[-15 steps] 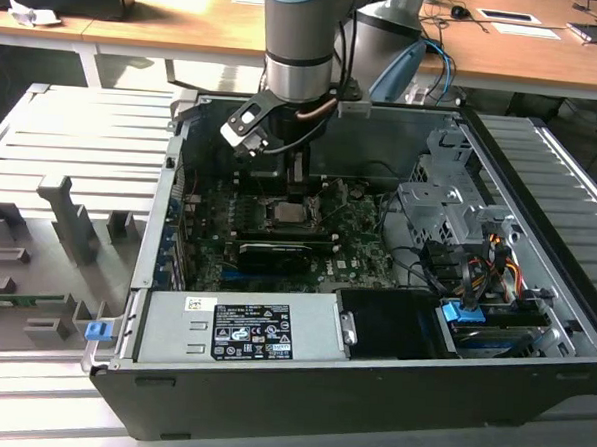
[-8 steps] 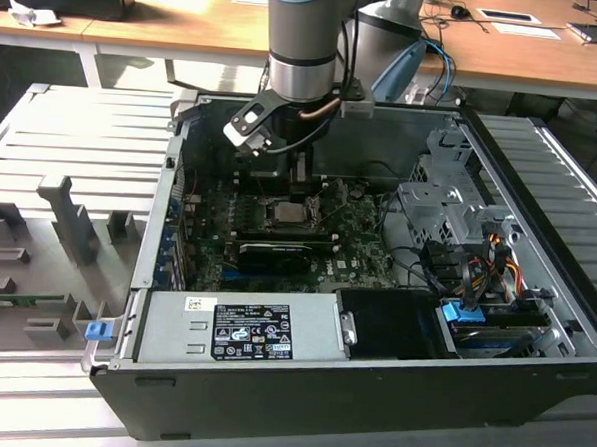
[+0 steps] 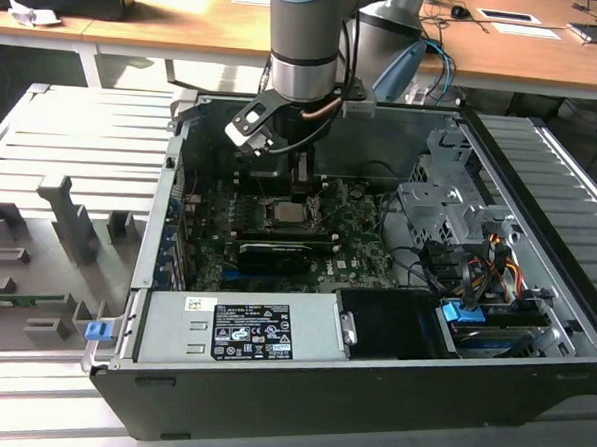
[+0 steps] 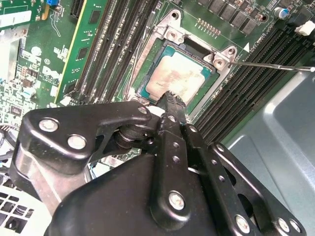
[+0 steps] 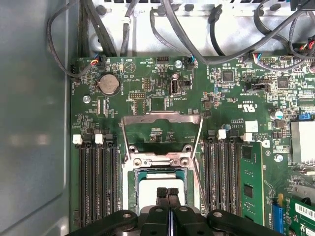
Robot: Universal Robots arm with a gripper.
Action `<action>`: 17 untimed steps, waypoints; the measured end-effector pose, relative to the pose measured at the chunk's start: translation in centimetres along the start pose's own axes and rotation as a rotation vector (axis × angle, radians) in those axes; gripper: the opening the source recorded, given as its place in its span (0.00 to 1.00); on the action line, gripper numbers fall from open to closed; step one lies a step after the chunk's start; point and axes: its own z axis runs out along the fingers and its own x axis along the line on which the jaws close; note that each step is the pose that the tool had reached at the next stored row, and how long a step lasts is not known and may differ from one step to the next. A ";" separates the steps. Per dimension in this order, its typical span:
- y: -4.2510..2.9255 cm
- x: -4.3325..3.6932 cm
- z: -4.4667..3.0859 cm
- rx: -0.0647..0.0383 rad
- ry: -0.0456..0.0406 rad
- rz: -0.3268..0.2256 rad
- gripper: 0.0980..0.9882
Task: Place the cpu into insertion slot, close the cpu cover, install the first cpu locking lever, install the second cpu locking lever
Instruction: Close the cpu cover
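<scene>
The cpu [image 5: 153, 185] lies flat in the insertion slot [image 5: 133, 183], silver-beige face up; it is also in the second wrist view [image 4: 177, 78] and the exterior view [image 3: 287, 215]. The cpu cover [image 5: 161, 119] is open, swung back from the socket on its hinge bracket [image 5: 161, 160]. A thin wire locking lever [image 4: 270, 65] sticks out beside the socket, unlatched. My gripper [image 5: 168, 191] is shut with its two black fingertips pressed together and nothing between them. It hovers just over the near edge of the cpu [image 4: 172, 96], and hangs above the socket in the exterior view [image 3: 300, 187].
Long black memory slots [image 5: 96, 182] flank the socket on both sides. A black expansion card [image 3: 277, 254] lies just in front of the socket, with the power supply [image 3: 243, 331] nearer. The drive cage and cables [image 3: 449, 216] are on the exterior view's right. The case wall [image 5: 34, 123] is close by.
</scene>
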 end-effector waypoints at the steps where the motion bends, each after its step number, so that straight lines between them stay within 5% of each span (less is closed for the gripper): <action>1: 0.03 0.00 0.00 0.000 -0.0001 0.000 0.01; 17: 0.90 0.02 0.06 0.000 -0.0001 0.000 0.01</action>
